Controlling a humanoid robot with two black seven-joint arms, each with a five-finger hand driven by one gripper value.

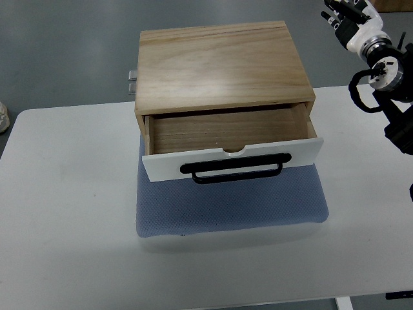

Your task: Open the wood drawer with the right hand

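White and bare, the table (71,213) runs under the only camera I have, looking steeply down. On it lies a blue mat (232,210), likely there to keep things from sliding, and on the mat stands the wooden box (222,64). Its drawer (232,139) is pulled out toward me, the inside showing and nothing in it that I can see. The white front panel carries a black handle (232,169), set low and wide so fingers can hook under it. My right hand (352,19) is raised at the upper right corner, well apart from the handle and holding nothing; it is partly cut off by the edge, so I cannot tell how wide it is. I judge the opening largely done. My left arm does not show.
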